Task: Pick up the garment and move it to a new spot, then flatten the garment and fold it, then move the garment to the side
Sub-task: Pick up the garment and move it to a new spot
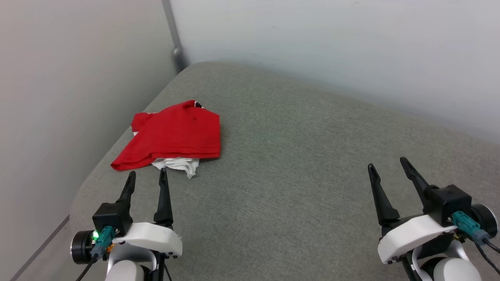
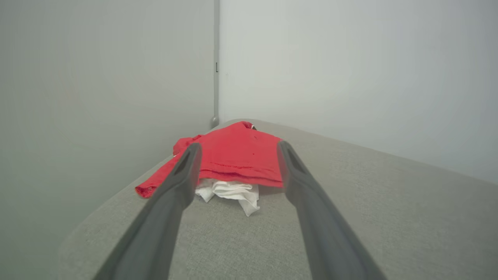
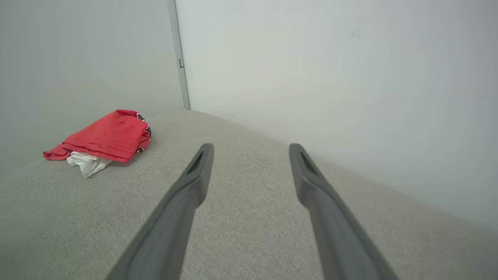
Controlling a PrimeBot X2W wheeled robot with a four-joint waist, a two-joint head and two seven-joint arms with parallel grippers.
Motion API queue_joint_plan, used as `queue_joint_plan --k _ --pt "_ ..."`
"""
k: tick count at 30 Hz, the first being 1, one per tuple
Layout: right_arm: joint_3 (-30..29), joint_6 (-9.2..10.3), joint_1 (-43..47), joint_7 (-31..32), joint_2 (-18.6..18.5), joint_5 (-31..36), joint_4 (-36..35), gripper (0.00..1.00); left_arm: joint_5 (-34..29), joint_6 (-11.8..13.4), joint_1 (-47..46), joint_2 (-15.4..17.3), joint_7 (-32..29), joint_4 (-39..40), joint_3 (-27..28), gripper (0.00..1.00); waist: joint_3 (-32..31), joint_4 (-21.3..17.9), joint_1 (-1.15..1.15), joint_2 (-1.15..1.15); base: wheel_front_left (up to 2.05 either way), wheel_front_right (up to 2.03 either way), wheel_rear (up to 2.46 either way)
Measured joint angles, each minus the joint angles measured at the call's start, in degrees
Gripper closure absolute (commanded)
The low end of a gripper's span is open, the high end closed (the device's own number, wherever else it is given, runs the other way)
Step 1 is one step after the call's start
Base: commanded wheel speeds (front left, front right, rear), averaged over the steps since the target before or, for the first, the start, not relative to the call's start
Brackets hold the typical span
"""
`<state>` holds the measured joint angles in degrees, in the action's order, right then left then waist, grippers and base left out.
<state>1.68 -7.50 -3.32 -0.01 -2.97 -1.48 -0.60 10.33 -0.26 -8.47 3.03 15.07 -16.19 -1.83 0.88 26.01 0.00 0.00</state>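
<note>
While both arms are raised at the near edge of the grey fabric-covered surface [image 1: 297, 164], the garment [image 1: 177, 132] lies in a loosely folded bundle in the far-left part of it, close to the left wall [image 1: 58, 97] and short of the corner where the two walls meet. Its red body faces up, with the plain cloth showing. The bundle is wider than it is deep. Its long axis runs roughly left to right along the stitched near hem, and the near-left corner draws out into a point aimed toward the surface's left edge. A crumpled white sleeve [image 1: 179, 164] pokes out from under that hem, pointing toward the near side. A sliver of black-and-white marking peeks over the far edge.

The left claw [image 1: 147, 172] is released, its two dark fingers spread apart with nothing between them. Its tips are just short of the white sleeve, and they do not touch it. In the left wrist view the garment [image 2: 233, 155] sits straight ahead, framed by the left claw [image 2: 237, 144].

The right claw [image 1: 386, 163] is likewise released and empty, well apart from the shirt on the near right. In the right wrist view the right claw [image 3: 251, 146] points over bare grey fabric toward the far wall [image 3: 330, 77], and the garment [image 3: 107, 136] lies off to its left.
</note>
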Motion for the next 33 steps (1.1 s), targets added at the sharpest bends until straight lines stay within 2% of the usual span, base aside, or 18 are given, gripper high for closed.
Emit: queue_joint_plan --k 5,10,19,24,28,33 --pt "0.6 0.00 -0.3 0.0 0.0 0.0 -0.2 0.00 0.0 0.2 0.4 0.0 0.0 0.5 0.7 0.00 0.2 2.8 0.00 0.00 0.00 0.00 0.00" --pt "0.8 0.00 -0.3 0.1 0.0 0.0 -0.2 0.00 -0.3 0.0 0.6 0.0 0.0 0.7 1.3 0.00 0.5 3.9 0.00 0.00 0.00 0.00 0.00" --pt "0.9 0.00 -0.3 0.5 0.0 0.0 -0.4 0.00 -0.6 -0.3 -0.8 0.0 0.0 0.9 1.7 0.00 1.0 3.7 0.00 0.00 0.00 0.00 0.00" --pt "1.3 -0.01 -2.0 1.5 0.0 0.6 -1.5 0.00 0.9 -1.8 -6.1 0.3 0.0 -0.4 2.7 0.00 3.0 2.4 0.00 0.00 0.00 0.00 0.00" --pt "1.6 -0.01 -3.4 2.3 0.0 1.4 -2.4 0.00 2.2 -2.6 -14.3 3.6 -2.1 -2.6 4.2 0.00 5.6 0.4 0.00 0.00 0.00 0.00 0.00" --pt "1.8 0.00 -5.2 2.5 0.0 2.2 -2.8 0.00 4.0 -4.3 -25.5 9.3 -11.4 -5.4 5.4 0.00 9.6 -3.0 0.00 0.00 0.00 0.00 0.00"
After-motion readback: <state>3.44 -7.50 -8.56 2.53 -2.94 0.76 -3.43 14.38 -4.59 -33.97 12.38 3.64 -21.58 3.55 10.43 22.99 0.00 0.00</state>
